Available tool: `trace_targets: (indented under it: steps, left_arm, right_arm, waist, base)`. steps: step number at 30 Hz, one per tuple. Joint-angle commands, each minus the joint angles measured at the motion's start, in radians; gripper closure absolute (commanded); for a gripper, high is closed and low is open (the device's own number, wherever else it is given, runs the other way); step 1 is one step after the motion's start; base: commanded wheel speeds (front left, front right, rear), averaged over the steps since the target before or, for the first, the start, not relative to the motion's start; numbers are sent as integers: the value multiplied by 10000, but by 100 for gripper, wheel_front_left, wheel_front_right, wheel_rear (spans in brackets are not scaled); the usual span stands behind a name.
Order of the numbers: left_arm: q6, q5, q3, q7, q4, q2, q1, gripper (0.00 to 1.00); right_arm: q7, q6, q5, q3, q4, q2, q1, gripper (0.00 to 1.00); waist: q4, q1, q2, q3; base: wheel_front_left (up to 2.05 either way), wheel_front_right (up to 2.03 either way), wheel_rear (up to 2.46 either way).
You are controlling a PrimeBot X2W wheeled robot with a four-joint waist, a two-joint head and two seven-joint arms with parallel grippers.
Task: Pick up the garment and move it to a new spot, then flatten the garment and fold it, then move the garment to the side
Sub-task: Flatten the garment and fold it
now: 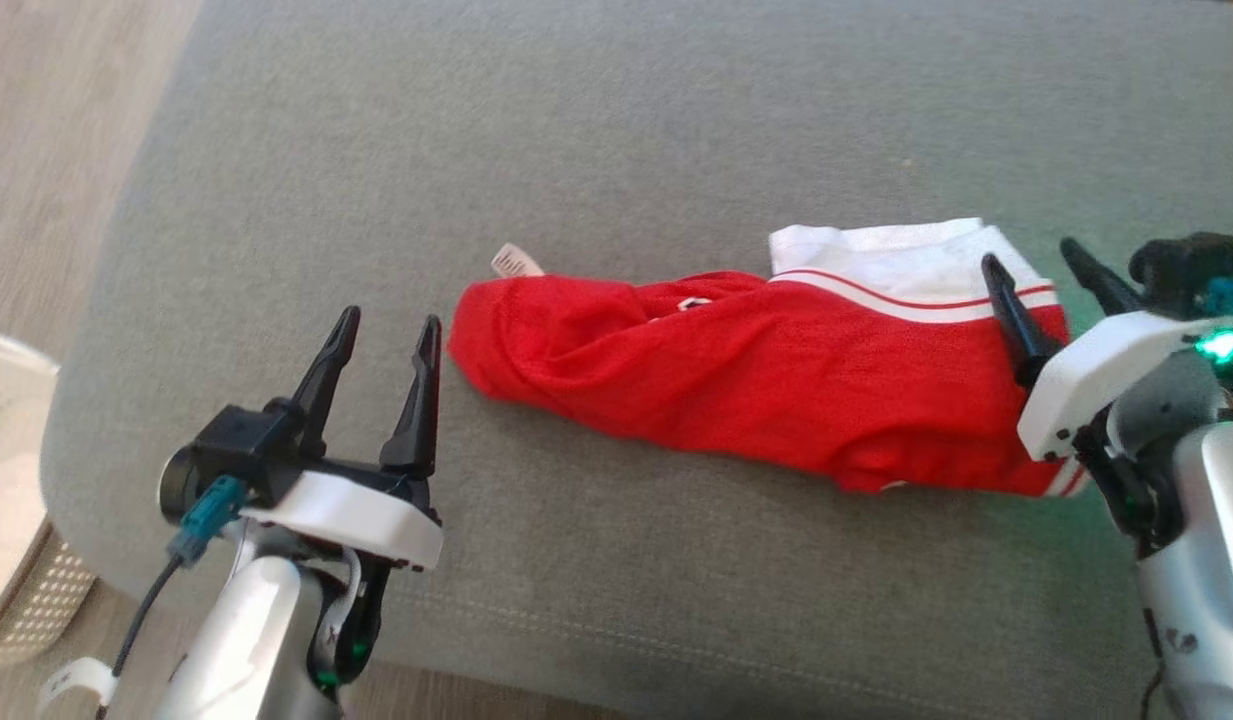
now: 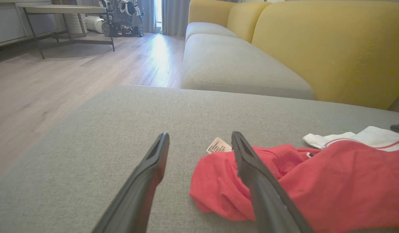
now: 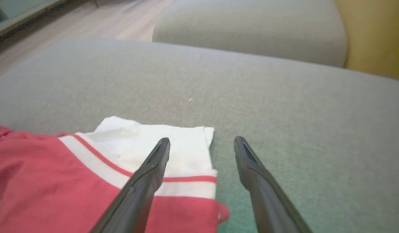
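Note:
The garment is red with a white band and thin red stripes. It lies bunched in a long strip across the grey cushion, and a white label sticks out at its left end. My left gripper stands open just left of that end, holding nothing. My right gripper is open above the garment's right end, over the white band. In the left wrist view the garment runs from between the fingers off to the right. In the right wrist view the white band lies under the left finger.
The cushion's front edge runs below the garment, with wood floor to the left. A pale perforated basket stands on the floor at the lower left. A yellow sofa back rises behind the cushions; a round table stands far off.

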Motion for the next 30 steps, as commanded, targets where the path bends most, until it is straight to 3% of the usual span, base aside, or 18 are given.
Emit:
trace_targets:
  steps: [1,5,6,7,15,24,30]
  left_arm:
    - [-71,70,344,-109,-234,122,-445,0]
    - [-143,118,447,-128,-139,-17,-530,0]
    - [-164,139,492,-130,-146,-51,-548,0]
    - [-188,159,539,-131,-155,-85,-560,0]
    - [-370,389,967,-134,-256,-253,-521,0]
    - [-554,668,1290,-134,-336,-334,-536,0]
    - [-648,772,1434,-135,-331,-428,-467,0]
  right_arm:
    - [209,35,141,221,-255,-220,-229,0]
    - [1086,35,875,639,-144,-606,-396,0]
    - [1237,35,1077,718,-198,-675,-409,66]
    - [1354,35,1319,778,-285,-719,-416,100]
    - [635,35,1654,1032,-1874,-1157,-539,100]
    - [-1784,35,-324,368,-3883,-1411,-1180,100]
    - [-2267,35,-1247,781,-4266,-1475,-187,100]
  waist:
    - [207,0,0,212]
    - [274,0,0,328]
    - [271,0,0,345]
    - [262,0,0,361]
    - [-116,0,0,355]
    - [-758,0,0,375]
    - [-996,0,0,328]
  base:
    - [0,0,0]
    - [0,0,0]
    - [0,0,0]
    - [0,0,0]
    - [0,0,0]
    - [0,0,0]
    - [0,0,0]
